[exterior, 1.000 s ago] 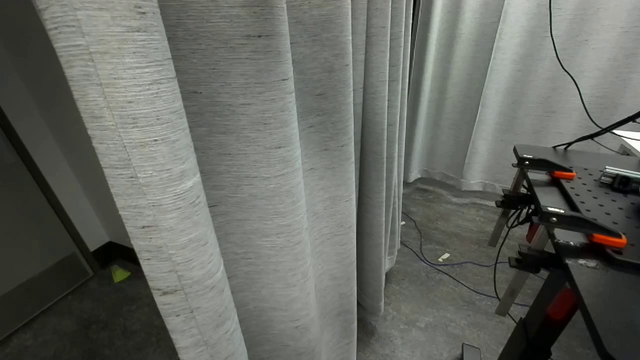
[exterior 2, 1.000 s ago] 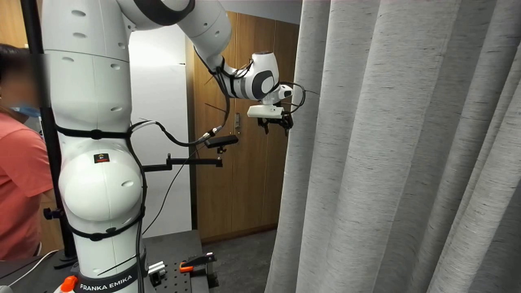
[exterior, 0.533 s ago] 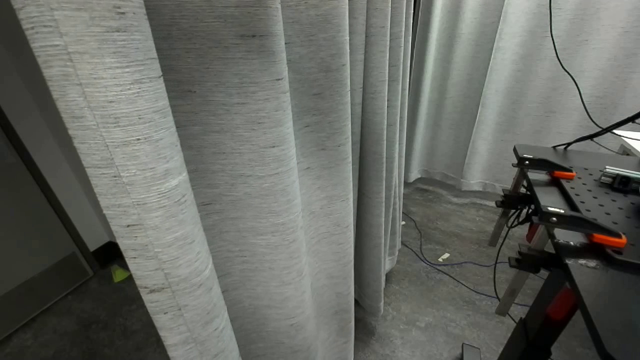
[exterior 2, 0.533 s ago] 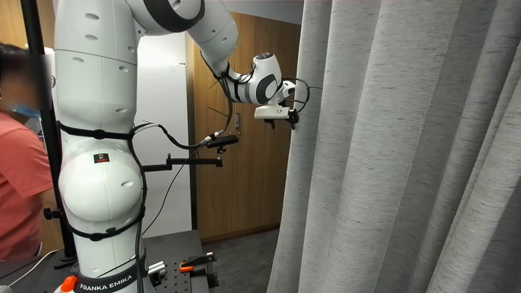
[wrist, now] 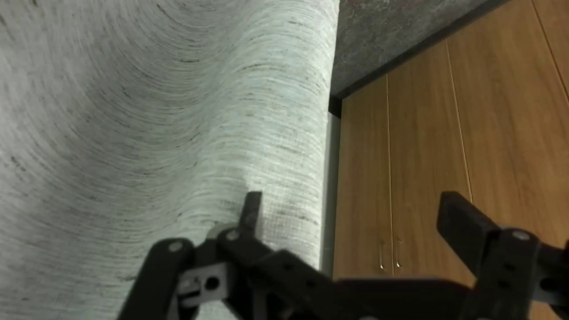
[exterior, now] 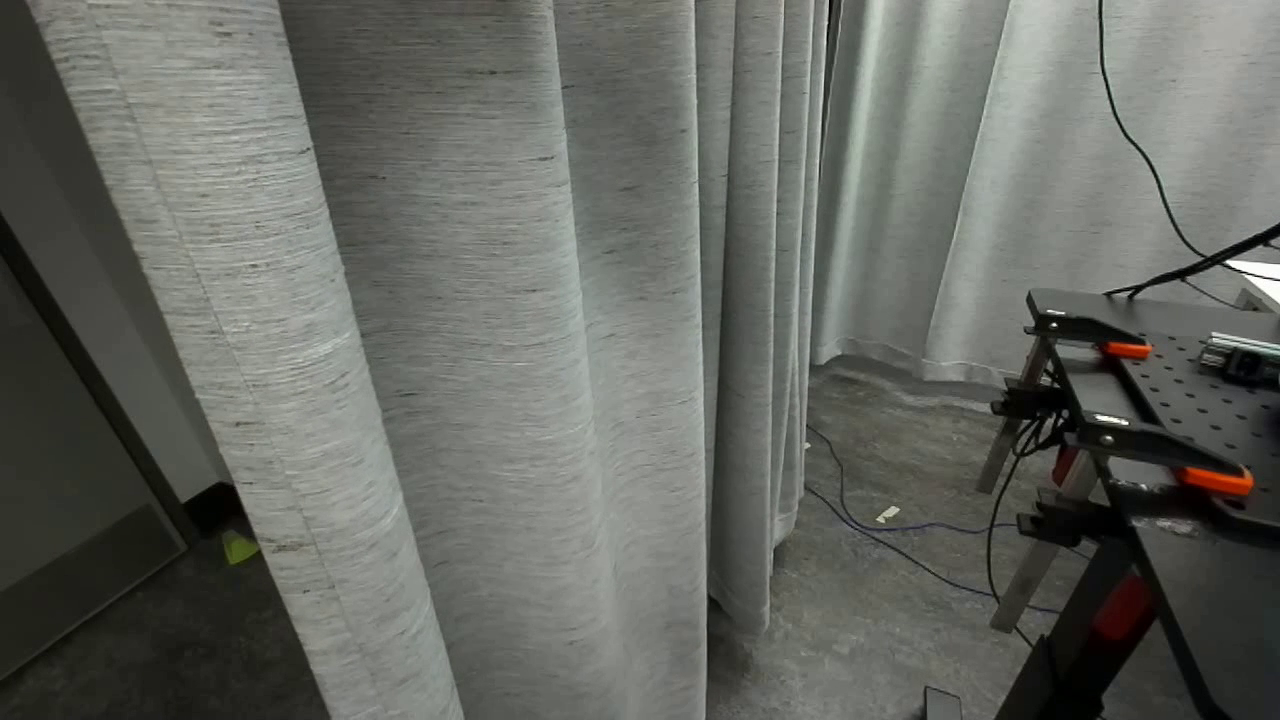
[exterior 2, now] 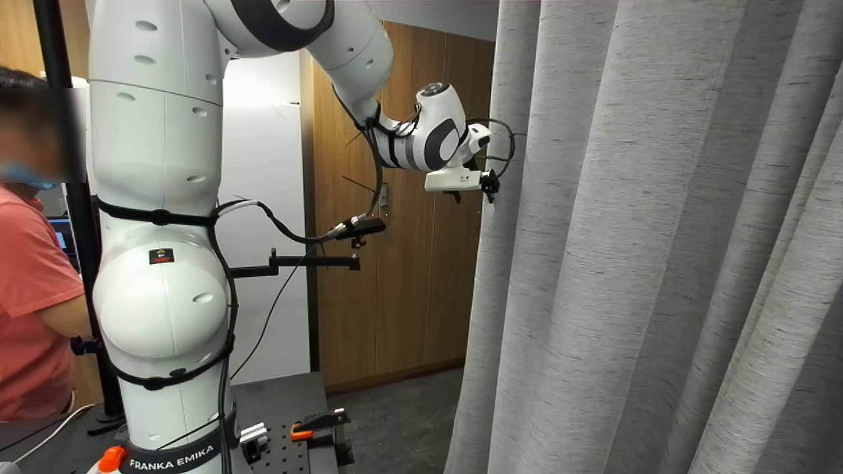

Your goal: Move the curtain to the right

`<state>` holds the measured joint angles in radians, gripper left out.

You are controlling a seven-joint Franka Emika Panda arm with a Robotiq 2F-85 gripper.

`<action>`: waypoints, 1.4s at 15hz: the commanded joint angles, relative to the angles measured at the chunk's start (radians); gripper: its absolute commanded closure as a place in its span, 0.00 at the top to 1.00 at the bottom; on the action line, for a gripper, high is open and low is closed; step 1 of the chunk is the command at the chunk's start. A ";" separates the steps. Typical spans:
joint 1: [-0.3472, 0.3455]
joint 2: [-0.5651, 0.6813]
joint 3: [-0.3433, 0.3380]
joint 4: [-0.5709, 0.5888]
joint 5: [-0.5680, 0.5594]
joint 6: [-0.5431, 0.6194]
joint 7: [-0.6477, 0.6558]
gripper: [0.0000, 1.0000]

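Note:
The curtain is tall, light grey-white and finely streaked with deep folds; it fills much of both exterior views (exterior: 640,350) (exterior 2: 606,230) and the left of the wrist view (wrist: 200,111). My gripper (exterior 2: 473,197) is at the curtain's free edge in an exterior view. In the wrist view my gripper (wrist: 351,198) is open, its fingers wide apart. The left finger lies against the curtain near its edge, and the cloth creases at the fingertip. The right finger is off the cloth, before the wooden cabinet. Nothing is between the fingers.
Wooden cabinets (exterior 2: 408,276) stand behind the gripper. A black table (exterior: 1200,560) with orange clamps (exterior: 1215,481) carries the arm. A camera on a bracket (exterior 2: 359,228) stands below the forearm. A person (exterior 2: 39,289) is at the left. Cables (exterior: 900,550) lie on the floor. A plainer curtain (exterior: 920,200) hangs further back.
In an exterior view my gripper has moved right and slightly up, tilting a little, and the curtain's free edge has shifted right with it. Elsewhere the near fold has shifted left.

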<state>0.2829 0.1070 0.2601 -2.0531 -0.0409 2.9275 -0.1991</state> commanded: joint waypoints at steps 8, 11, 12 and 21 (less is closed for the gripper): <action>-0.009 -0.017 -0.013 -0.015 -0.036 0.068 0.053 1.00; -0.009 -0.009 -0.012 -0.001 -0.042 0.089 0.046 1.00; -0.008 -0.004 -0.011 0.009 -0.047 0.101 0.042 1.00; 0.028 0.074 -0.035 0.106 -0.112 0.169 0.053 1.00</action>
<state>0.2854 0.1263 0.2469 -2.0105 -0.1008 3.0691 -0.1802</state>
